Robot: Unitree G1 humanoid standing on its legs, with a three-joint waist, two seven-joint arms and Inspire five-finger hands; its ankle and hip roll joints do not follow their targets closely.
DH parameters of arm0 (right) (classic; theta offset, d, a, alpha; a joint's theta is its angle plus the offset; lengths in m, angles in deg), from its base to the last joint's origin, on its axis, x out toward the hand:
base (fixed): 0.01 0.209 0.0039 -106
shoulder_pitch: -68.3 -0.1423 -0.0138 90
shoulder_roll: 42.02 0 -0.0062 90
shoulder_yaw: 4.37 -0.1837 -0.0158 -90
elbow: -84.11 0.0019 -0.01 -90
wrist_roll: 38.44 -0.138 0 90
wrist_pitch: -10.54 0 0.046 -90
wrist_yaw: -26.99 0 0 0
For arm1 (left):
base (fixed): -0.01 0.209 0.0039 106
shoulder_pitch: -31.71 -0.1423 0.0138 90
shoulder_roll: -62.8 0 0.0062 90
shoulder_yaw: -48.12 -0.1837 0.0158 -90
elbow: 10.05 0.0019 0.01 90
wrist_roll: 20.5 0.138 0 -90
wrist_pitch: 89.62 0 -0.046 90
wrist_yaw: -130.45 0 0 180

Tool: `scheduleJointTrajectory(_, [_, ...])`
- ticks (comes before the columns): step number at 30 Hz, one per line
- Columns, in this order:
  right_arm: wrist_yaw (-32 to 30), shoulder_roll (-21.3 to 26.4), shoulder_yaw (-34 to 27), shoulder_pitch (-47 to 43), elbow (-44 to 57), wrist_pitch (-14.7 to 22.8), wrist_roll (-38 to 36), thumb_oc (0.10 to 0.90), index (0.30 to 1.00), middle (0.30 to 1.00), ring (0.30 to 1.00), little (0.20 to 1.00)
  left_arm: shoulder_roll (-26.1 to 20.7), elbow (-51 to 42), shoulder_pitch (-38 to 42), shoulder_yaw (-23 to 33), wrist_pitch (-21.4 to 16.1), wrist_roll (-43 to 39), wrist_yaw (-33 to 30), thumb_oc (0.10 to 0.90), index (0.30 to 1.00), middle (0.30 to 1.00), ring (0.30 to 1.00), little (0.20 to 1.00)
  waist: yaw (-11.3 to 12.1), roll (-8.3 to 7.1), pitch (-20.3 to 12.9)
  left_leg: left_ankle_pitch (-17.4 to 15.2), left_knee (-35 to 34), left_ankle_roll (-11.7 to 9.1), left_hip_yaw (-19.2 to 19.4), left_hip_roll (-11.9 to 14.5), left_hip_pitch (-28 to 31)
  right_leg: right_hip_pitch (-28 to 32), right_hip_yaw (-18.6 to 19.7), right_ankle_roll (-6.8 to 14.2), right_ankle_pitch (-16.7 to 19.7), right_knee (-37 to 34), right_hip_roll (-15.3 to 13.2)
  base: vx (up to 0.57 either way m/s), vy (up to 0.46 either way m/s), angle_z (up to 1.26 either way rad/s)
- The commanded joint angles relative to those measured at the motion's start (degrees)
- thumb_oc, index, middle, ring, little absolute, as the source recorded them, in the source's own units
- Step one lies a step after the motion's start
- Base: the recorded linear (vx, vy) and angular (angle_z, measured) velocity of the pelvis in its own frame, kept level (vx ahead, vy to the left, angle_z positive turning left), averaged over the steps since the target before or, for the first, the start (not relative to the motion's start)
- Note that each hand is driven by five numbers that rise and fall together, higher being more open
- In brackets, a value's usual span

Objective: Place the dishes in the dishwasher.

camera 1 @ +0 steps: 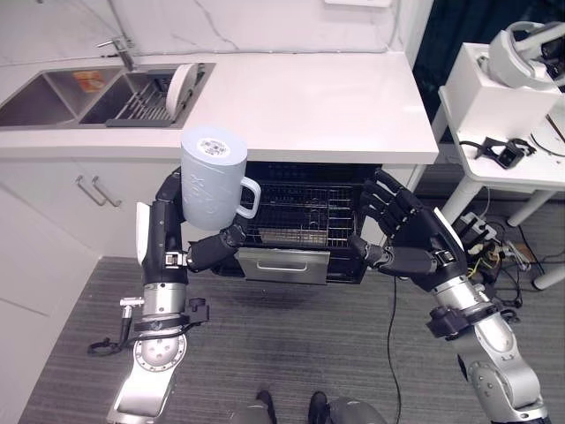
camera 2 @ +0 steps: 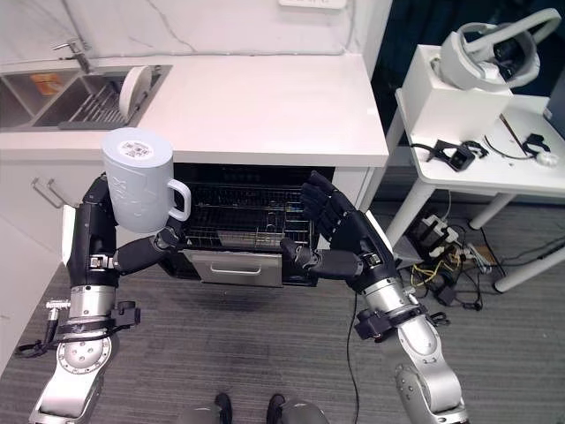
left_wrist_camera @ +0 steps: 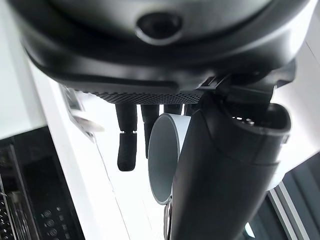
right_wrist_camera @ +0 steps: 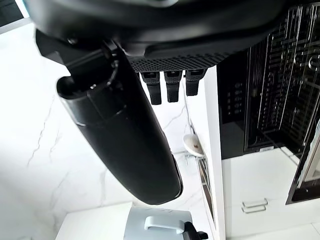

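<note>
The left hand (camera 1: 190, 237) grips a pale grey mug (camera 1: 210, 179), held upside down w/ its base up and a round label on that base. Fingers curl round the mug's far side, thumb presses near the handle, which points right. In the left wrist view the mug (left_wrist_camera: 162, 155) sits between the fingers (left_wrist_camera: 127, 150) and the thumb, open mouth facing the cam. The mug hangs in the air above counter height, just left of and above the dishwasher (camera 1: 305, 231), not touching it.

The right hand (camera 1: 410, 234) is raised on the right, palm facing left toward the mug, fingers spread and straight, holding nothing. It's well apart from the mug, w/ the dishwasher opening between the two hands.

The dishwasher is open under the white counter (camera 1: 309, 102); its dark wire rack (camera 1: 300, 212) is pulled out, and a steel front panel (camera 1: 282, 263) shows at the near edge.

Far left, a sink (camera 1: 62, 95) w/ a dish rack (camera 1: 146, 102); a white plate (camera 1: 181, 88) stands on edge in that rack. Far right, a white side table (camera 1: 494, 159) carries a white box and a headset (camera 1: 525, 53).
</note>
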Motion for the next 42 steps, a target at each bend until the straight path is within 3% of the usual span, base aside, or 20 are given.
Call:
scheduleJointTrajectory(1, [1.5,-0.7,-3.4,-4.4,5.4,6.7,-1.0,0.800,0.900,0.900,0.900,0.900,-3.1,-4.1,4.3,2.9,-6.3,2.5,-3.4,0.400,0.300,0.300,0.300,0.300,0.6,-1.94,-4.6,-3.2,-4.1,0.4,-0.1,-1.7,6.3,5.7,3.4,6.9,3.4,-9.7,-3.1,0.26,0.366,0.16])
scheduleJointTrajectory(4, [2.9,-1.0,-4.9,-2.5,6.4,6.4,-2.5,0.800,0.900,0.900,0.900,0.900,-3.7,-4.0,4.5,4.4,-6.1,3.0,-3.9,0.400,0.300,0.300,0.300,0.300,0.2,-2.48,-5.1,-4.7,-4.1,2.0,0.3,-3.1,8.2,6.4,3.5,7.9,4.3,-9.7,-4.1,0.28,0.354,-0.41])
scheduleJointTrajectory(10, [2.0,-3.0,-3.0,-4.2,6.0,7.0,-1.0,0.800,0.900,0.900,0.900,0.900,-4.4,-4.7,5.0,5.0,-5.0,3.9,-3.5,0.400,0.300,0.300,0.300,0.300,1.5,-2.81,-4.5,-6.2,-4.1,4.6,-0.8,-5.0,9.3,8.4,2.6,9.5,6.6,-9.7,-5.3,0.20,0.255,0.01])
scheduleJointTrajectory(13, [0.3,-4.8,-1.9,-4.7,5.5,10.7,-2.3,0.800,0.900,0.900,0.900,0.900,-4.7,-4.1,4.9,4.2,-5.9,6.9,-7.0,0.400,0.300,0.300,0.300,0.300,0.9,-2.04,-3.8,-6.8,-4.1,6.4,-2.9,-6.0,9.9,9.6,4.3,10.1,13.0,-7.7,-2.2,0.18,0.196,0.09])
scheduleJointTrajectory(16, [-0.5,-5.6,-1.2,-4.2,6.0,12.0,-1.5,0.800,0.900,0.900,0.900,0.900,-4.6,-3.8,5.3,3.7,-6.3,7.9,-7.0,0.400,0.300,0.300,0.300,0.300,0.4,-2.14,-3.6,-7.1,-4.1,6.9,-3.5,-6.9,10.2,7.4,6.8,9.7,12.3,-3.5,0.1,0.13,0.056,0.01])
scheduleJointTrajectory(19, [-0.5,-5.5,-1.1,-4.1,5.3,12.3,-1.2,0.800,0.900,0.900,0.900,0.900,-4.7,-2.9,6.8,2.6,-5.7,8.1,-7.3,0.400,0.300,0.300,0.300,0.300,0.0,-2.55,-3.6,-7.0,-4.1,6.6,-3.7,-7.1,10.4,7.9,6.3,8.9,11.1,-9.7,1.0,0.09,-0.098,-0.11])
scheduleJointTrajectory(21, [-0.1,-4.8,-0.9,-3.8,5.2,13.1,0.3,0.800,0.900,0.900,0.900,0.900,-4.9,-3.1,7.0,2.2,-5.4,9.3,-7.9,0.400,0.300,0.300,0.300,0.300,-0.2,-3.49,-3.1,-7.4,-4.1,6.0,-1.7,-7.0,11.3,4.2,5.9,8.7,7.7,-9.7,-2.4,0.08,-0.256,-0.21])
scheduleJointTrajectory(25, [-0.5,-4.4,0.1,-5.6,5.6,11.9,-0.5,0.800,0.900,0.900,0.900,0.900,-5.4,-4.3,7.4,1.6,-3.3,11.1,-10.0,0.400,0.300,0.300,0.300,0.300,-0.9,-3.44,-3.5,-9.1,-4.1,5.6,0.5,-5.6,12.8,1.5,8.6,10.1,8.8,-9.7,-4.6,0.10,-0.319,-0.13])
scheduleJointTrajectory(27, [-5.5,-3.6,0.6,-6.6,6.0,13.0,6.1,0.800,0.900,0.900,0.900,0.900,-5.6,-4.6,6.9,1.3,-2.7,10.5,-12.0,0.400,0.300,0.300,0.300,0.300,-0.9,-3.21,-4.6,-9.4,-4.1,4.7,3.2,-3.8,13.7,1.3,8.0,9.7,7.8,-9.7,-5.0,0.16,-0.485,-0.08])
scheduleJointTrajectory(30, [-6.2,-3.3,0.5,-6.7,6.1,11.8,7.7,0.800,0.900,0.900,0.900,0.900,-5.1,-5.2,6.5,1.8,-3.5,9.8,-14.3,0.400,0.300,0.300,0.300,0.300,-1.0,-2.87,-5.2,-8.7,-4.1,3.5,4.8,-1.7,14.3,1.8,7.6,8.8,7.2,-9.7,-4.5,0.12,-0.392,-0.15])
scheduleJointTrajectory(35, [-5.9,-2.1,-0.6,-5.4,6.5,9.7,4.5,0.800,0.900,0.900,0.900,0.900,-3.6,-6.6,5.2,1.8,-4.9,8.2,-12.4,0.400,0.300,0.300,0.300,0.300,-1.3,-3.91,-5.0,-5.3,-4.1,1.3,4.5,-0.1,15.2,2.7,7.8,6.6,6.2,-9.7,-3.4,0.06,-0.432,-0.04])
scheduleJointTrajectory(39, [-0.5,-0.6,-0.8,-3.3,6.3,9.2,3.6,0.800,0.900,0.900,0.900,0.900,-3.2,-7.2,1.9,2.7,-7.3,7.1,-11.6,0.400,0.300,0.300,0.300,0.300,0.0,-5.58,-4.3,-0.2,-3.1,1.7,2.3,-3.6,15.9,3.5,10.1,5.5,5.9,-9.7,-3.6,0.05,-0.154,-0.13])
scheduleJointTrajectory(40, [-0.6,-0.3,-0.7,-3.1,6.3,9.2,3.5,0.800,0.900,0.900,0.900,0.900,-3.3,-7.2,1.4,3.0,-8.0,7.1,-10.9,0.400,0.300,0.300,0.300,0.300,0.1,-5.28,-4.0,-1.5,-4.1,1.9,2.1,-3.6,15.2,3.6,10.0,5.8,5.9,-9.7,-3.3,0.03,0.030,-0.21])
scheduleJointTrajectory(41, [-0.9,-0.5,-0.3,-3.4,5.4,9.6,3.5,0.800,0.900,0.900,0.900,0.900,-3.3,-6.8,1.4,2.7,-8.7,7.9,-9.9,0.400,0.300,0.300,0.300,0.300,-0.2,-3.72,-3.8,-4.0,-4.1,1.5,1.8,-2.0,12.6,3.5,9.1,6.2,5.5,-9.7,-2.3,0.04,0.178,0.00])
scheduleJointTrajectory(42, [-1.0,-0.9,-0.6,-2.7,5.2,9.9,4.0,0.800,0.900,0.900,0.900,0.900,-3.3,-5.9,2.5,1.8,-9.0,7.8,-9.1,0.400,0.300,0.300,0.300,0.300,-0.7,-1.90,-3.7,-2.9,-4.1,-0.2,1.5,0.2,8.4,3.9,7.6,6.4,4.6,-9.7,-1.6,0.09,0.284,0.25])
